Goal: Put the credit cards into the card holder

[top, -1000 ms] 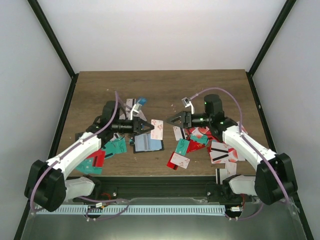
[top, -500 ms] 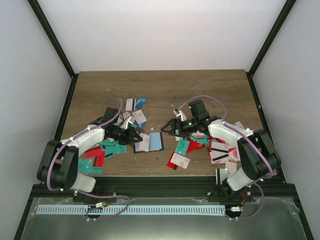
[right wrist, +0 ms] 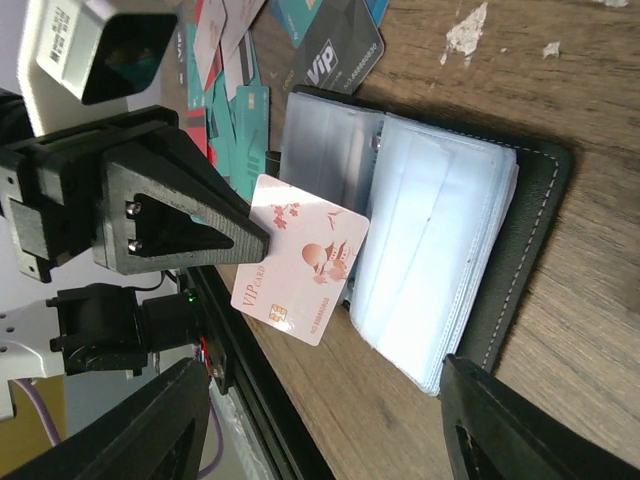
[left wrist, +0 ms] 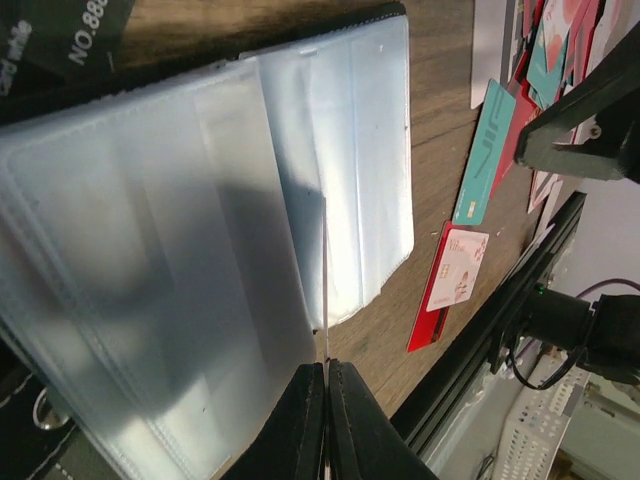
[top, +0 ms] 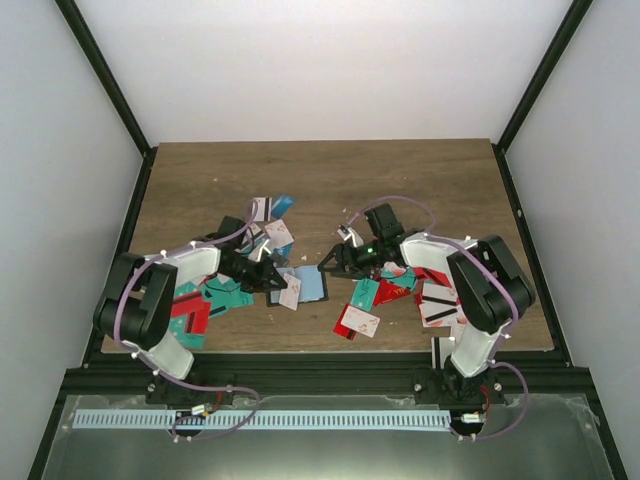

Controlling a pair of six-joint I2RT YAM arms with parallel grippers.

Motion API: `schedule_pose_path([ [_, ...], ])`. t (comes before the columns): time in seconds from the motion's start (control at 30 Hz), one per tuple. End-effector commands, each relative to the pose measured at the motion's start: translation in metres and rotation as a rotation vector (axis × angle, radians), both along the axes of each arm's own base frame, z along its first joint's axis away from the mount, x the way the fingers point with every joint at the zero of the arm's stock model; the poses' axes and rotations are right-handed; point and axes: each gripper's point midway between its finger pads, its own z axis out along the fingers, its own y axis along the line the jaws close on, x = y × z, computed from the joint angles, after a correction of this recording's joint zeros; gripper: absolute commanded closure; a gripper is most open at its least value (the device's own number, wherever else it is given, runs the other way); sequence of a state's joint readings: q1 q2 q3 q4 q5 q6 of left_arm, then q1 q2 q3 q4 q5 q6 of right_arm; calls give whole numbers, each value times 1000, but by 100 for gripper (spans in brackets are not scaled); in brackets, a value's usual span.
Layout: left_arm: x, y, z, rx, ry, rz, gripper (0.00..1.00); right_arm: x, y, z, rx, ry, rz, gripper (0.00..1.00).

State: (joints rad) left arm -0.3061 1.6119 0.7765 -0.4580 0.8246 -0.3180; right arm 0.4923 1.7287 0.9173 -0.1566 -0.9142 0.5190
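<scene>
L gripper (right wrist: 262, 238) pinched white card (right wrist: 300, 270) at card holder (right wrist: 440, 260); R gripper (top: 330, 265) spread, empty. Next: align w/ sleeve, push in

In the left wrist view the card (left wrist: 325, 280) in the left gripper (left wrist: 325, 385) shows edge-on only, its face unseen. The holder (left wrist: 150, 220) is blurred and cut off left and bottom. From above, the right arm (top: 478, 275) hides part of the cards (top: 437, 303) near the table's (top: 200, 170) right edge.

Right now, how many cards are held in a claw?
1: the white-and-pink card, pinched in the left claw at the open card holder. Right claw holds none.
</scene>
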Motion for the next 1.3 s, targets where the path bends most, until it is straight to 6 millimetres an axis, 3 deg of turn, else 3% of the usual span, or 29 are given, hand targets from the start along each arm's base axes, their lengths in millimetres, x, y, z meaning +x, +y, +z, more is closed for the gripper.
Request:
schedule_pose_path([
  [0.0, 15, -7, 7, -40, -47, -20, 96, 2, 7, 0, 18, -13, 39, 35],
  [0.5, 24, -13, -8, -35, -22, -41, 96, 2, 10, -30, 0, 53, 69, 39],
  [1.27, 44, -28, -13, -57, -46, 1, 96, -5, 16, -39, 13, 110, 72, 41],
])
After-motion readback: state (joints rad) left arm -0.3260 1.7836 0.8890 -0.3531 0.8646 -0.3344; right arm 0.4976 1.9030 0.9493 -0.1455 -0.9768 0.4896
